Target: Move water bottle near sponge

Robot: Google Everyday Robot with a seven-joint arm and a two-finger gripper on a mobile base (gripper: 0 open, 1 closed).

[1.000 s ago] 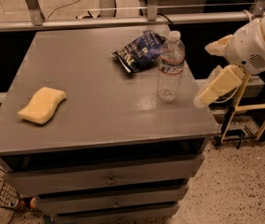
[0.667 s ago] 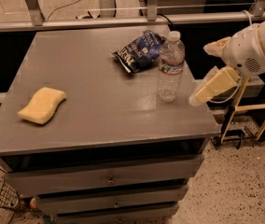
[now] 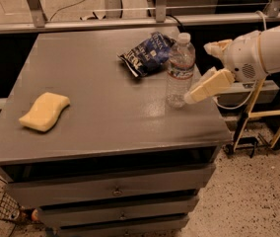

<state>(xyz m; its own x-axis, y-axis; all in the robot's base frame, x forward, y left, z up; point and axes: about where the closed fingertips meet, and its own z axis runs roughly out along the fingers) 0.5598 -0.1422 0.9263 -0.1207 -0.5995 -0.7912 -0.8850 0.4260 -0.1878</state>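
The water bottle point(image 3: 180, 68) stands upright on the right part of the grey cabinet top point(image 3: 105, 107); it is clear with a white cap and a red-and-white label band. The pale yellow sponge point(image 3: 44, 111) lies flat near the left edge, far from the bottle. My gripper point(image 3: 198, 73) comes in from the right at bottle height. It is open, with one cream finger point(image 3: 210, 85) just right of the bottle's lower body and the other finger point(image 3: 217, 46) higher, near the bottle's shoulder. Nothing is held.
A dark blue crinkled snack bag point(image 3: 148, 53) lies just behind and left of the bottle. The cabinet has drawers point(image 3: 115, 190) below. A metal rail point(image 3: 130, 22) runs behind the top. A yellow frame point(image 3: 278, 113) stands on the floor at right.
My gripper has moved left, closer to the bottle's right side. The bottle, sponge and snack bag have not moved.
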